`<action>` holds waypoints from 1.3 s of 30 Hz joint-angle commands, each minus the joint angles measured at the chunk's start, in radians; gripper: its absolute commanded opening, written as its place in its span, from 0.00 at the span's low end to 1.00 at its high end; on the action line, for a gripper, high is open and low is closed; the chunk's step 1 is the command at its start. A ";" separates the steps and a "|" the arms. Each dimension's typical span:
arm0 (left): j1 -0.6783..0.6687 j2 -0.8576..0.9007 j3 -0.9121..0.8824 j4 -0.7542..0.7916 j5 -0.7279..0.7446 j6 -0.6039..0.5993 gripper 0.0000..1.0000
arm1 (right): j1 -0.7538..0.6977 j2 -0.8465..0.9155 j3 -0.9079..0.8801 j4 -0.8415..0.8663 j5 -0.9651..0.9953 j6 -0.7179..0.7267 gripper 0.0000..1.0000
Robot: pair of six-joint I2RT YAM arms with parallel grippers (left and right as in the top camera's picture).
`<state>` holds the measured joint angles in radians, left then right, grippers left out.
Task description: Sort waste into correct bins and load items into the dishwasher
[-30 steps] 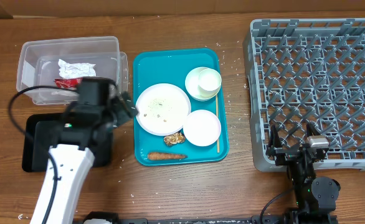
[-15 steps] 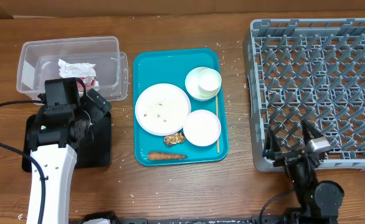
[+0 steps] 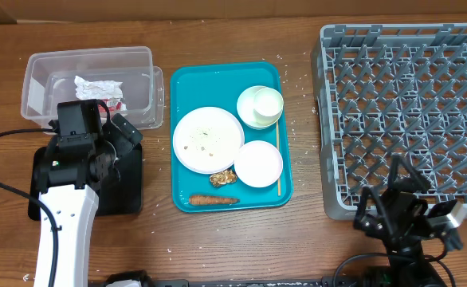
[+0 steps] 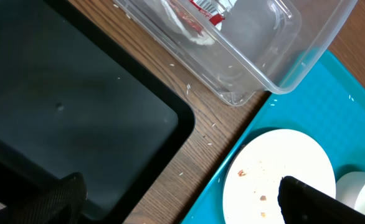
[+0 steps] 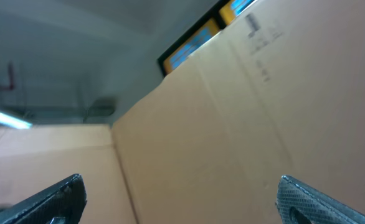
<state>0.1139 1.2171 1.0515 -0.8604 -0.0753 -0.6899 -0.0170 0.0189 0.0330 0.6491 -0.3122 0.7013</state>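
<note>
The clear tub (image 3: pixel 42 68) holds a crumpled white napkin (image 3: pixel 96 85) and a red wrapper (image 3: pixel 86 104). The black tray (image 3: pixel 46 171) lies in front of it. My left gripper (image 3: pixel 118 139) is open and empty over the tray's right edge; its view shows the tray (image 4: pixel 58 106), the tub (image 4: pixel 276 68) and the plate (image 4: pixel 282 168). The round white plate (image 3: pixel 208 139), stacked bowl and cup (image 3: pixel 260 105), another bowl (image 3: pixel 258 164), a brown lump (image 3: pixel 222 178) and a sausage-like stick (image 3: pixel 213 200) lie on the teal tray. The grey rack (image 3: pixel 405 112) stands at the right. My right gripper (image 3: pixel 401 203) is open and empty at the rack's front edge, tipped upward.
The teal serving tray (image 3: pixel 187 88) sits mid-table, with a thin wooden stick (image 3: pixel 279 159) along its right side. Loose rice grains lie scattered on the wood around it. The right wrist view shows only cardboard (image 5: pixel 232 124) and ceiling.
The left arm shifted slightly left over the black tray, then held still. The right arm tipped back and moved to the right at the rack's front edge.
</note>
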 commanded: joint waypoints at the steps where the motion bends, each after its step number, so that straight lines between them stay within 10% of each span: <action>1: 0.004 -0.002 0.011 0.001 0.005 -0.017 1.00 | 0.008 0.085 0.145 -0.043 0.065 -0.025 1.00; 11: 0.004 -0.002 0.011 0.001 0.005 -0.017 1.00 | 0.043 0.818 0.887 -0.723 -0.240 -0.481 1.00; 19: 0.004 -0.002 0.011 0.001 0.005 -0.017 1.00 | 0.365 1.475 1.618 -1.440 0.253 -0.695 1.00; 39: 0.004 -0.002 0.011 0.001 0.005 -0.017 1.00 | 0.546 1.990 1.720 -1.489 0.259 -0.592 0.87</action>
<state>0.1139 1.2198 1.0515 -0.8604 -0.0719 -0.7006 0.5301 1.9854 1.7294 -0.8459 -0.1036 0.0505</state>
